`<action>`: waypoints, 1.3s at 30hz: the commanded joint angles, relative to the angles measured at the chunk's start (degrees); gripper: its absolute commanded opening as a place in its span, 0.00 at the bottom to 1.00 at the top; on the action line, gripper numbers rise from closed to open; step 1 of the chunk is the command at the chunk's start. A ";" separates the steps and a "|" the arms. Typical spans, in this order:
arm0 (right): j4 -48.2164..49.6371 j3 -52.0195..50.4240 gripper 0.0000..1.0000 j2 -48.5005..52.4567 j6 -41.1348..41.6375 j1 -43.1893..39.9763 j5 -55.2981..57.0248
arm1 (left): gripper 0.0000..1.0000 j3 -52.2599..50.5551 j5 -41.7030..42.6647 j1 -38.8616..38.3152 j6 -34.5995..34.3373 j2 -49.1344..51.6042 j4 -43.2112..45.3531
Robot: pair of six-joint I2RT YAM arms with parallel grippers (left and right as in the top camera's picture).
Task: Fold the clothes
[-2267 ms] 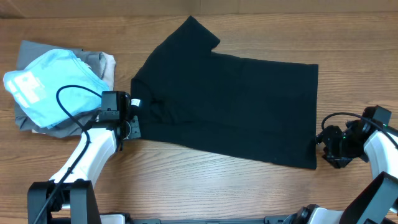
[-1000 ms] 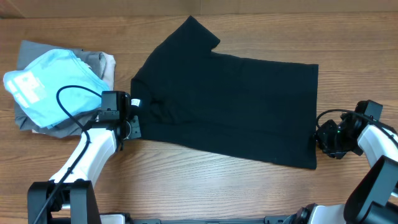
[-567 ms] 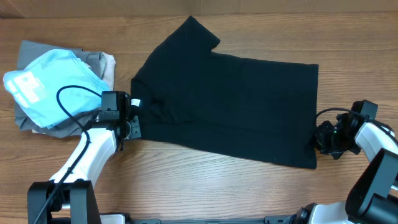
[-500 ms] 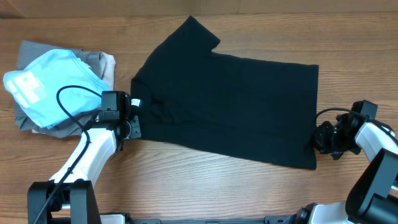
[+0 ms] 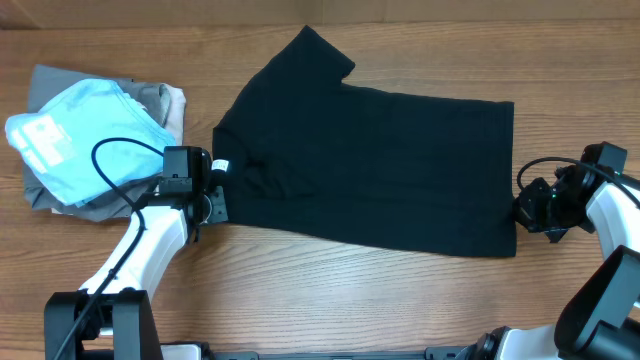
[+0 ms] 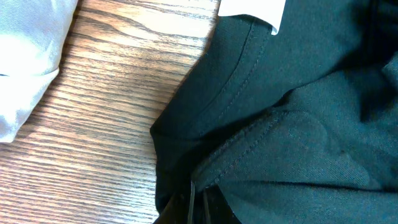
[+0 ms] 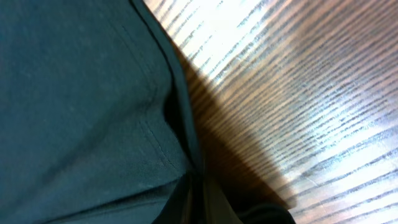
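T-shirt (image 5: 370, 165): flat; long axis left–right, neck leftward.
Left gripper (image 5: 214, 196): clamped on collar edge.
Right gripper (image 5: 521, 212): clamped on hem corner.

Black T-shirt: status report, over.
Left gripper shut on collar edge. Right gripper shut on hem. Black T-shirt flat, folded in half lengthwise. Garment pile apart, not obstructing.

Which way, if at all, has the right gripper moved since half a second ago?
Yes, it moved. Overhead, the right gripper has shifted toward the picture's top edge, pulling the black T-shirt hem along.
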 commanded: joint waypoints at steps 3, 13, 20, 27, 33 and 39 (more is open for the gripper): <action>-0.70 1.18 0.08 -1.22 -0.20 -0.42 1.92 | 0.04 -0.39 -0.11 0.26 1.09 0.57 0.13; -0.13 -1.31 0.61 -1.22 0.04 -0.42 2.32 | 0.04 -0.39 -0.11 0.26 1.09 0.57 -0.15; 4.87 -5.53 0.59 -1.07 2.23 -0.42 2.27 | 0.04 -0.39 -0.13 0.26 1.27 0.57 -0.26; 6.71 -7.72 0.26 -0.44 2.16 -0.42 1.84 | 0.04 -0.39 -0.15 0.26 1.29 0.57 -0.26; 5.35 -5.97 0.06 -0.48 2.19 -0.57 1.84 | 0.04 -0.39 -0.17 0.26 1.29 0.57 -0.26; 1.07 -2.75 0.04 -1.25 2.16 -0.57 1.81 | 0.04 -0.39 -0.57 0.26 1.29 0.57 -0.26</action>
